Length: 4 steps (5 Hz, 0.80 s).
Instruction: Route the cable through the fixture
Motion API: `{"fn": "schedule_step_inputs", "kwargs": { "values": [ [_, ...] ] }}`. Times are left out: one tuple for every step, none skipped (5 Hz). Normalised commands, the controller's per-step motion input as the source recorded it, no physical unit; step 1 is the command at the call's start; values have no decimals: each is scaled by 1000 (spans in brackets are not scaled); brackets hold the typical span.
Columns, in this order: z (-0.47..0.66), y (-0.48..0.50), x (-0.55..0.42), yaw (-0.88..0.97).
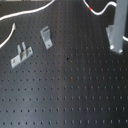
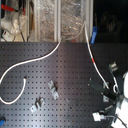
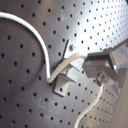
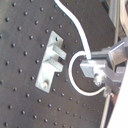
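The long thin white cable [image 4: 75,22] curls into a loop right beside the small grey metal forked fixture [image 4: 51,61] in the second wrist view, and in the first wrist view it runs against the bracket's prongs. The gripper [image 4: 100,70] sits just beside the fixture, pinching the cable partway along as far as I can see. There's a red tape band [image 2: 95,61] further up the cord. Everything sits on a black perforated board [image 1: 70,95], with a low wide grey bracket [image 1: 21,54] and a slanted grey bracket [image 1: 46,37] well apart from it. Clear plastic bins [image 2: 55,20] line the back. The arm reaches down at the first exterior view's right.
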Motion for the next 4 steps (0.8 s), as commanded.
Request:
{"fn": "schedule_step_inputs", "kwargs": {
  "values": [
    [393,-36,-23,814],
    [388,53,-81,763],
    [281,115,-154,603],
    [105,216,-253,363]
  ]
}}
